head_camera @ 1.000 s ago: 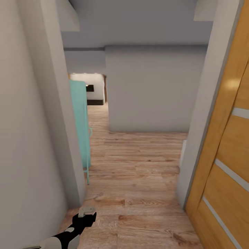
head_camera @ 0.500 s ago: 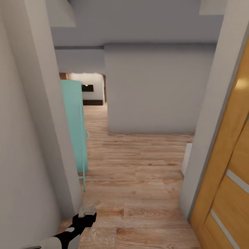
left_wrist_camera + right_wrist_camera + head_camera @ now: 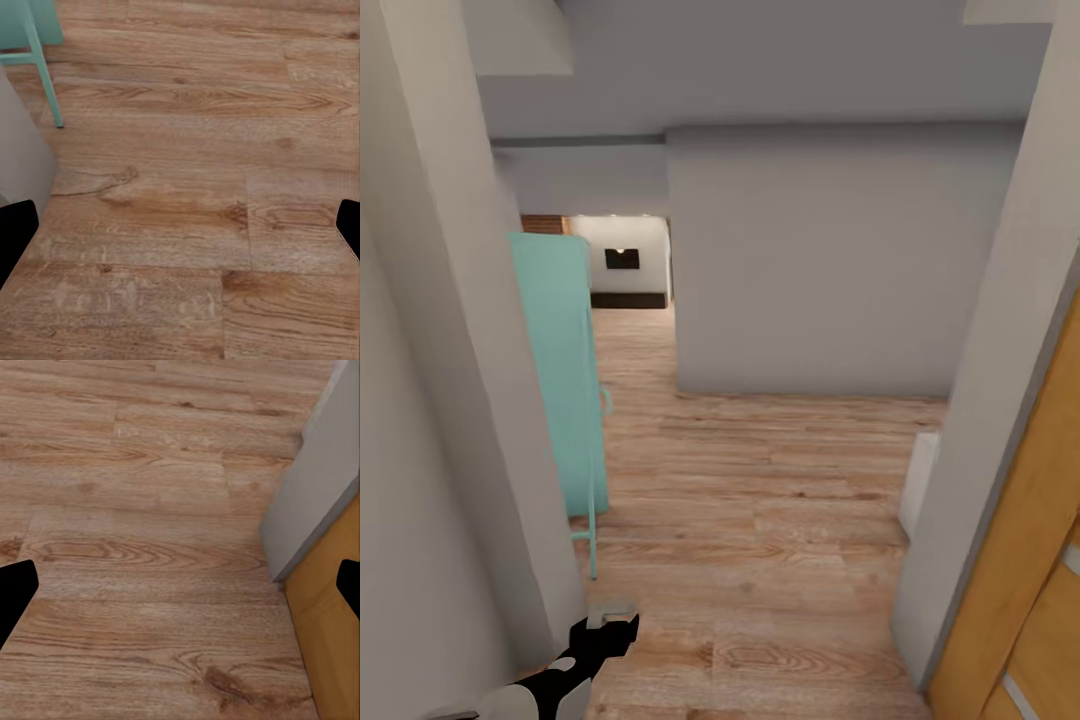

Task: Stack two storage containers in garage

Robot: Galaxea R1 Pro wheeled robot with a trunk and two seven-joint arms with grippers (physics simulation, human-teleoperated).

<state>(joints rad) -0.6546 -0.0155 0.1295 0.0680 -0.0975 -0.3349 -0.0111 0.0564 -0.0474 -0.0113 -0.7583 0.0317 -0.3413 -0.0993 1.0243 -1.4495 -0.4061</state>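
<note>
Head view: left arm (image 3: 575, 665) low beside a grey wall (image 3: 440, 400); wood plank floor (image 3: 760, 520) runs past a teal folding board (image 3: 560, 370) toward a distant brick wall (image 3: 543, 224). Wrist views: both pairs of fingers (image 3: 16, 232) (image 3: 15, 589) spread apart, empty; orange door (image 3: 330, 630) near the right. No storage containers in view.

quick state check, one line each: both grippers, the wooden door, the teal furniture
left gripper: open, jaws wide apart, empty over the plank floor
right gripper: open, empty
wooden door: swung open, beside the grey door frame
teal furniture: upright, standing on thin legs
</note>
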